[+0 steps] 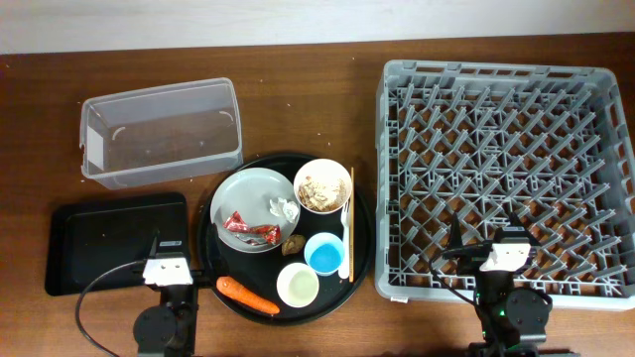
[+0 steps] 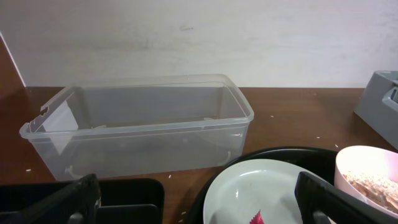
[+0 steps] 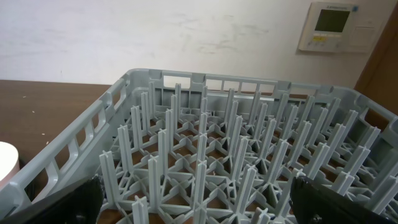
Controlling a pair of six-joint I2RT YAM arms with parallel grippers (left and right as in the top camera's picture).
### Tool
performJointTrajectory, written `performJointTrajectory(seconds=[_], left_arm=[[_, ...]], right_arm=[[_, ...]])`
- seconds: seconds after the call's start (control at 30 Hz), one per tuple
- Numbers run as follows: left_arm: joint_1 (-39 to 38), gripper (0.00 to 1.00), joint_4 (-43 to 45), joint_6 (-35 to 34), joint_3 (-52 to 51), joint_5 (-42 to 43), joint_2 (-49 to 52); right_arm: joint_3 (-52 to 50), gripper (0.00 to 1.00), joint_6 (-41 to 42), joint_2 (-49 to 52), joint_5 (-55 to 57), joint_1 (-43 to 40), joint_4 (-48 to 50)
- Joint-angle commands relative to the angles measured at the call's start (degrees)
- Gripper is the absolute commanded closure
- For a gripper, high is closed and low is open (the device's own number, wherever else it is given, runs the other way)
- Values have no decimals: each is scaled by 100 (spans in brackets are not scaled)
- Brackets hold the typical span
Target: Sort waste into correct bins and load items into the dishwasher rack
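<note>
Sorting had not begun: left gripper [image 1: 167, 254] and right gripper [image 1: 490, 244] hung spread and empty, the wrapper [image 1: 248, 229] on the plate [image 1: 248, 193] between tub [image 1: 159, 100] and rack [image 1: 496, 129] likely needing the first reach-and-pinch.

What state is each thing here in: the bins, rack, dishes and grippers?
Tub: empty.
Black bin: empty.
Rack: empty.
Plate: holds wrapper, tissue.
Bowl: holds scraps.
Blue cup: upright.
White cup: upright.
Left gripper: open.
Right gripper: open.

Round tray [image 1: 213, 288] between bins, left, and rack [image 1: 506, 169], right
</note>
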Motion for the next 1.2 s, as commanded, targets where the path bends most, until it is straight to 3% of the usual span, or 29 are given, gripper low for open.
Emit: performJointTrajectory(seconds=[0.0,0.53,0.73,0.9,1.17], left_arm=[[9,1,-9,50,-20,-66,-37],[9,1,-4,48,-20,-61,-37],[9,1,-20,46,-2,2,-37],[9,1,-800,44,431,92,-4],[9,1,-2076,-168,1779,249,758]], right_arm=[[-28,2,-35,-48,90,-28,-33],[-28,1,-31,-48,83,-28,-33],[-4,2,46,-48,-826,-28,186],[293,2,750,-28,-826,-28,-328],[1589,2,748,223,-846,-28,-1829]])
